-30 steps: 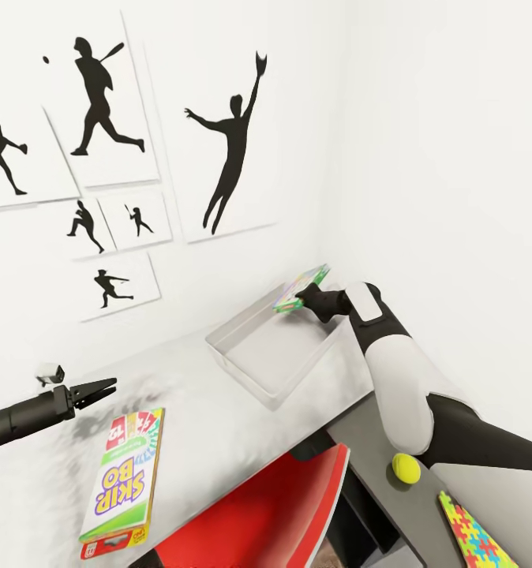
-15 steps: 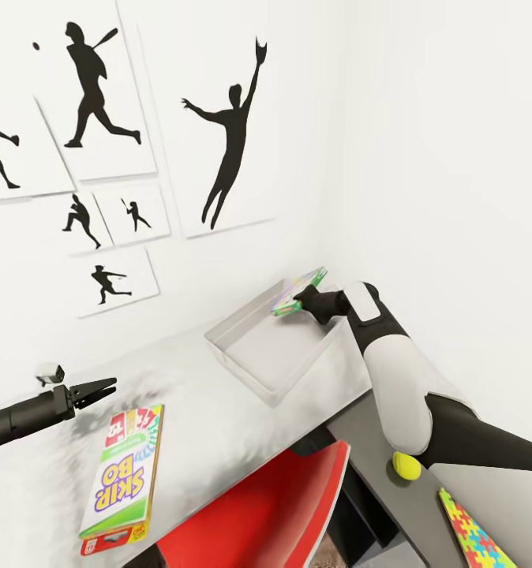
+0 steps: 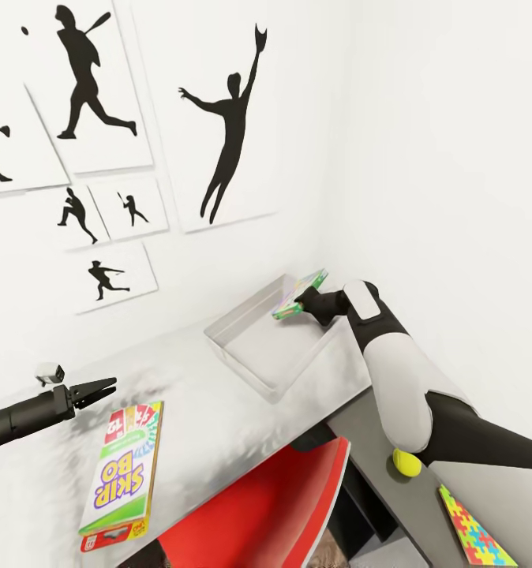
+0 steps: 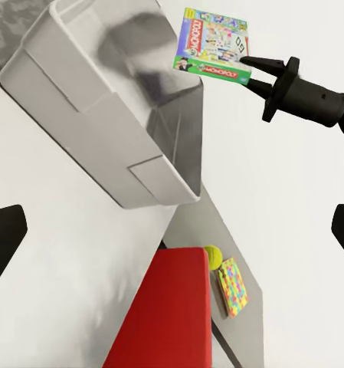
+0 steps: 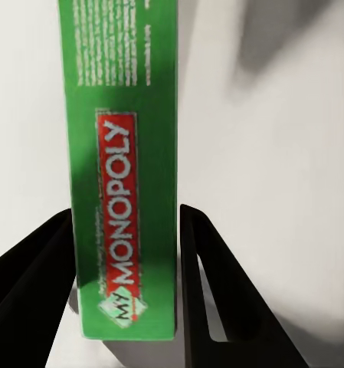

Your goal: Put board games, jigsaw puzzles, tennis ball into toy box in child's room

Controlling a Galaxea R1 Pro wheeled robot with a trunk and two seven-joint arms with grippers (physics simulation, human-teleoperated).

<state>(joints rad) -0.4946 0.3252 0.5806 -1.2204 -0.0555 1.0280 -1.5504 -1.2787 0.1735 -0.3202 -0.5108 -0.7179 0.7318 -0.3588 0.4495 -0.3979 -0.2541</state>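
- Head view: the right gripper (image 3: 300,300) is closed on the near edge of the green-bordered board game (image 3: 299,293), holding it tilted above the far right corner of the toy box (image 3: 242,359).
- Right wrist view: the two dark fingers (image 5: 210,284) press on either side of the game's green edge (image 5: 126,169), which carries a red band lettered MY MONOPOLY.
- Left wrist view: the same game (image 4: 215,47) hangs clear above the tray (image 4: 87,115), pinched at one corner by the right gripper (image 4: 252,73); its printed face shows.
- The toy box sits on the pale table (image 3: 211,418), towards the far right, close to the wall; nothing can be seen lying on its floor.
- The left gripper (image 3: 100,389) hovers at the left over the table, its jaws wide open and holding nothing.
- The SKIP BO board game (image 3: 122,476) lies flat on the table, just near of the left gripper and not touching it.
- The tennis ball (image 3: 406,463) rests on the lower dark side unit (image 3: 376,442) at the right, partly behind the right arm.
- A jigsaw puzzle (image 3: 473,532) lies flat on that unit, near and right of the ball.
- A red chair (image 3: 258,505) stands at the near edge of the table.
- Black baseball-player silhouettes (image 3: 226,126) hang on the white wall behind.
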